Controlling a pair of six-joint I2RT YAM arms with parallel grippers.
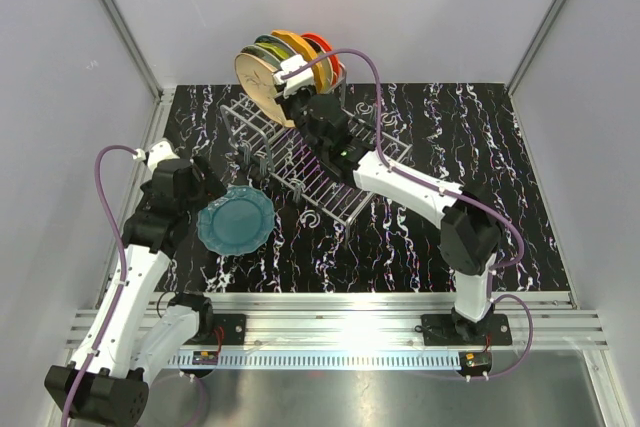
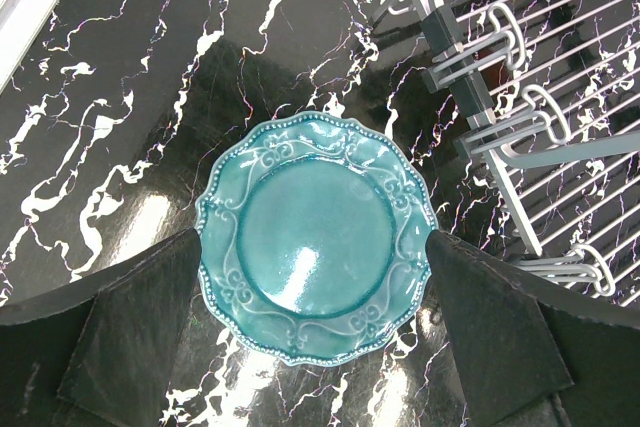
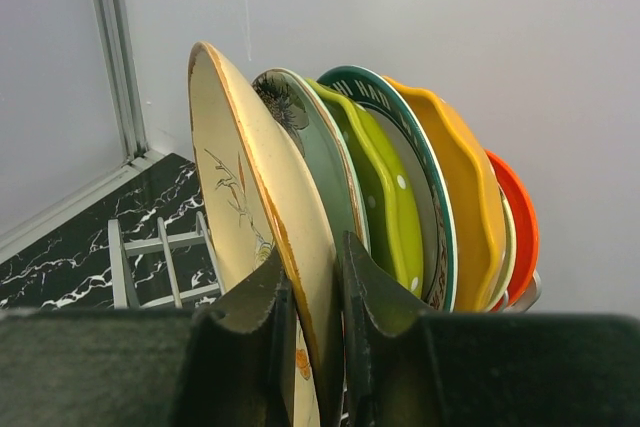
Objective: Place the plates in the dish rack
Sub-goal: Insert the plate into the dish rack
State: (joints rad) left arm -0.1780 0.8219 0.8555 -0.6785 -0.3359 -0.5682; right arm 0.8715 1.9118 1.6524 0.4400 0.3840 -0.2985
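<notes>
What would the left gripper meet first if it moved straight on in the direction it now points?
Most likely the round teal scalloped-rim plate, lying flat on the black marbled table, centred under the open left gripper. The gap to it is unclear.

The left arm (image 1: 135, 257) bends up from its base and leans inward, the left gripper (image 2: 312, 237) pointing slantwise forward and down, jaws spread wide, holding nothing. The right arm (image 1: 410, 185) stretches far forward and leftward, the right gripper (image 3: 310, 287) clamped on a plate (image 3: 235, 157) rim.
</notes>
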